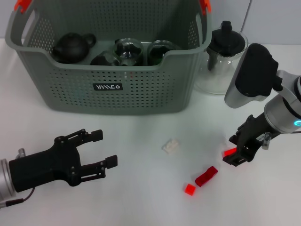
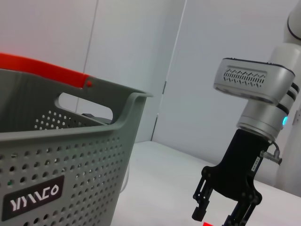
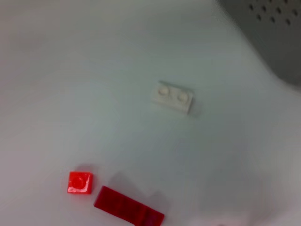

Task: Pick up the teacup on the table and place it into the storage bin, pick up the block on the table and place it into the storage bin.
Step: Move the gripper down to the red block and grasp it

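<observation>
The storage bin (image 1: 141, 89) stands at the back of the table; it also shows in the left wrist view (image 2: 70, 169) and as a corner in the right wrist view (image 3: 273, 37). Glass teacups (image 1: 128, 49) sit inside it. My right gripper (image 1: 237, 151) hovers low over the table's right side, part open, with a small red block (image 1: 229, 152) at its tips; the left wrist view shows this gripper (image 2: 221, 212) too. A long red block (image 1: 206, 175) (image 3: 128, 212), a small red square block (image 1: 189, 189) (image 3: 80, 182) and a white block (image 1: 170, 145) (image 3: 173, 97) lie on the table. My left gripper (image 1: 101, 148) is open and empty at the front left.
A dark teapot (image 1: 73, 46) lies in the bin beside the cups. A glass pitcher with a black lid (image 1: 221, 61) stands to the right of the bin, behind my right arm.
</observation>
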You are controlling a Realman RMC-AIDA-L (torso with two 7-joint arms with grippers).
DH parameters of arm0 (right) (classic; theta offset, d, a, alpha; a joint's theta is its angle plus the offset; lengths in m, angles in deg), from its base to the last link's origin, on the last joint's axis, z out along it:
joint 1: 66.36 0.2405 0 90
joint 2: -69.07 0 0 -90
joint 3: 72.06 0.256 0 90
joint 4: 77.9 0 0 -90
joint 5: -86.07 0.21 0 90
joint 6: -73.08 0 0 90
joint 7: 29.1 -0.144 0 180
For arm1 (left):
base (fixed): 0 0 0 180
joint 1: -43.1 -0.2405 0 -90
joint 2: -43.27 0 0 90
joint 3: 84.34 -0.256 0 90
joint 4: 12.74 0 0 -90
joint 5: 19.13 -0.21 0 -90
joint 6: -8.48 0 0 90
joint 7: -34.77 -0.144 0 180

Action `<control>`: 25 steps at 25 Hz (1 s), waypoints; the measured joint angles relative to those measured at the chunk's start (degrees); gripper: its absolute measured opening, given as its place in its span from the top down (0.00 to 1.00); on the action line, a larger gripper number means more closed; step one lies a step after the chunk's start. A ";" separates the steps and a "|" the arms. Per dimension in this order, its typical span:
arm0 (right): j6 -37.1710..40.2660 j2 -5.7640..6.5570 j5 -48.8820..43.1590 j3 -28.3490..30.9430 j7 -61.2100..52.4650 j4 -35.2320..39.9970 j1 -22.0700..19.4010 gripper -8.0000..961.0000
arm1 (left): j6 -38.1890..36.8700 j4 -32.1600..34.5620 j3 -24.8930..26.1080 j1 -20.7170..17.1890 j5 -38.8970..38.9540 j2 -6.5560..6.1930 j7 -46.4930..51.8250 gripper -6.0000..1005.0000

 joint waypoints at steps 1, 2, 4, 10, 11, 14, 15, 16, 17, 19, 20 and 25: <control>-0.17 0.02 -0.01 0.01 0.18 -0.30 -0.04 0.43 | 0.01 -0.10 0.09 0.00 -0.01 -0.02 -0.01 0.16; -0.33 0.02 -0.01 0.00 0.38 -0.76 -0.02 0.44 | 0.01 -0.14 0.14 -0.03 -0.01 -0.05 -0.01 0.16; -0.50 0.06 -0.02 0.01 0.44 -2.13 0.27 0.44 | 0.03 -0.15 0.18 -0.05 -0.03 -0.06 -0.01 0.16; 0.05 0.11 -0.01 0.01 -0.25 -4.06 0.60 0.45 | 0.10 -0.17 0.19 -0.09 -0.06 -0.08 0.00 0.16; 0.13 0.11 -0.01 0.06 -0.51 -4.06 0.44 0.45 | 0.10 -0.17 0.20 -0.09 -0.06 -0.08 0.00 0.16; 0.01 0.11 -0.46 0.32 -1.02 -3.75 0.14 0.46 | 0.10 -0.17 0.20 -0.05 -0.06 -0.08 0.00 0.16; -0.07 0.11 -0.79 0.40 -1.11 -3.77 0.11 0.46 | 0.10 -0.17 0.20 -0.03 -0.06 -0.08 0.00 0.16; -0.13 0.09 -1.27 0.45 -1.20 -3.85 0.11 0.46 | 0.10 -0.17 0.20 -0.03 -0.06 -0.08 0.00 0.16; -0.27 0.02 -1.80 0.47 -1.38 -3.96 0.11 0.47 | 0.09 -0.17 0.20 -0.02 -0.06 -0.08 0.01 0.16; -0.64 -0.08 -2.82 0.35 -2.00 -4.09 0.11 0.47 | 0.07 -0.17 0.20 -0.09 -0.06 -0.06 0.00 0.16; -0.89 -0.10 -3.23 0.23 -2.49 -4.14 0.13 0.47 | 0.07 -0.17 0.20 -0.15 -0.06 -0.05 0.01 0.16; -1.23 -0.06 -3.37 0.58 -3.90 -4.17 0.15 0.48 | -0.15 -0.17 0.19 -0.29 -0.06 0.01 0.01 0.16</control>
